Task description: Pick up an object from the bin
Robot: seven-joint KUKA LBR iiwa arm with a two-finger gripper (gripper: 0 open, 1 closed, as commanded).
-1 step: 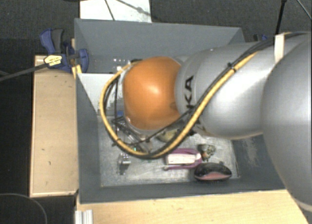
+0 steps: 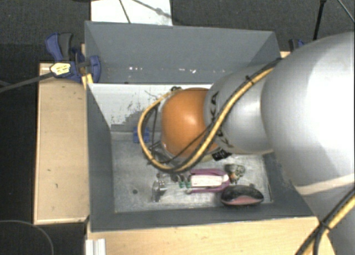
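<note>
**A:** Where is the claw?

**B:** The gripper (image 2: 160, 186) is low in the grey metal bin (image 2: 102, 154), close to the floor near the front wall and a little left of the middle. The arm's rounded orange cover (image 2: 186, 118) sits right above it and hides most of it. A yellow cable (image 2: 143, 137) loops round the cover's left side.

**A:** Is it released or clenched?

**B:** I cannot tell. Below the cover I can see a small bit of pale metal and some dark hardware. That is too little to judge how wide the claw stands, or whether it has anything in it.

**A:** What lies nearest to it?

**B:** A flat white and purple oblong packet (image 2: 206, 180) lies on the bin floor just to the right of the gripper. Its long side runs parallel to the front wall. Its left end comes up beside the gripper, but I cannot make out whether the two touch.

**A:** And around that?

**B:** A dark maroon oval object (image 2: 242, 194) lies toward the front right corner, just beside the packet's right end and slightly nearer the front wall. A small pale lumpy thing (image 2: 234, 169) sits just behind that same end, under the arm. A sliver of something blue (image 2: 145, 132) shows left of the cover, by the cable loop, too hidden to name.
</note>
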